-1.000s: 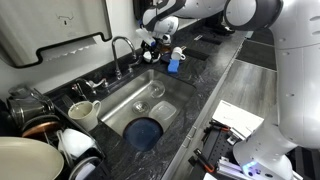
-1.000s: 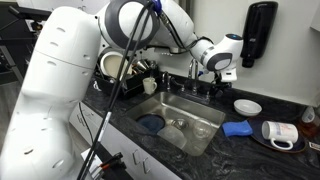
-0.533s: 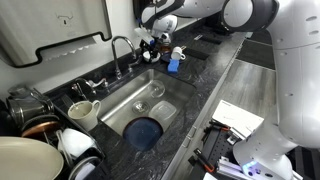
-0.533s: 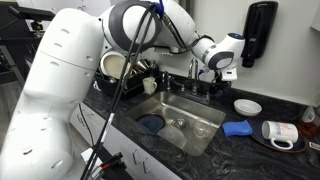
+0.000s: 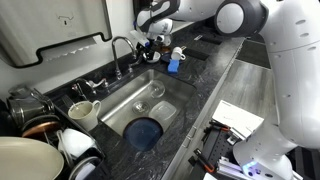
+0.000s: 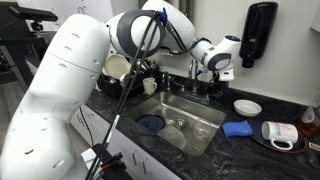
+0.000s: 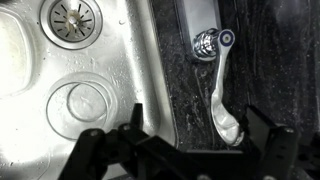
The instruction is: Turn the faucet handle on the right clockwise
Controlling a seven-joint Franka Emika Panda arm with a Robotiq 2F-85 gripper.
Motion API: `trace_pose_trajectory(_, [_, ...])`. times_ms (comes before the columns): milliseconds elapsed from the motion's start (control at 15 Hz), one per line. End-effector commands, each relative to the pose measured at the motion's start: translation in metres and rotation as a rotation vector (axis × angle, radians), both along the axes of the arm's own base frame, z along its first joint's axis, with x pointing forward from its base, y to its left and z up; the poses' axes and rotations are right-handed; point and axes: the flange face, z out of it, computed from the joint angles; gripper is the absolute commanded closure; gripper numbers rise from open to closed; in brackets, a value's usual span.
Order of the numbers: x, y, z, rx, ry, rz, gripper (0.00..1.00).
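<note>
Chrome faucet handle (image 7: 218, 85) on the ledge just beside the sink (image 7: 160, 70) rim.
Rigid, slick, pivoting at its base; probably best pushed near the lever tip. Fingers of the gripper (image 7: 197, 120) spread apart, either side of that tip.

dark countertop (image 6: 250, 150) | blue cloth (image 6: 236, 128) | white plate (image 6: 247, 106) | cream mug (image 5: 84, 113) beside sink (image 5: 118, 108)

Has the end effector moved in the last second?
Yes, slightly: in an exterior view the end effector has edged toward the gooseneck spout.
</note>
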Motion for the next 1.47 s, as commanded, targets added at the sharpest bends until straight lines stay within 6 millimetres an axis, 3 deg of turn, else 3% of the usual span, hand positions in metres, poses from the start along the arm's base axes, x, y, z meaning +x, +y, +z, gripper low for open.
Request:
trace_pose_trajectory(0, [0.006, 0.000, -0.019, -0.036, 0.082, -0.022, 0.00])
trace_pose_trajectory(267, [0.001, 0.000, -0.021, -0.078, 0.182, -0.028, 0.00])
trace_pose_trajectory(533, [-0.008, 0.009, -0.006, 0.011, 0.210, 0.062, 0.00])
trace_pose_trajectory(1067, [-0.019, 0.021, 0.000, 0.194, 0.240, 0.206, 0.00])
trace_pose_trajectory(1400, [-0.021, 0.015, 0.011, 0.100, 0.241, 0.168, 0.00])
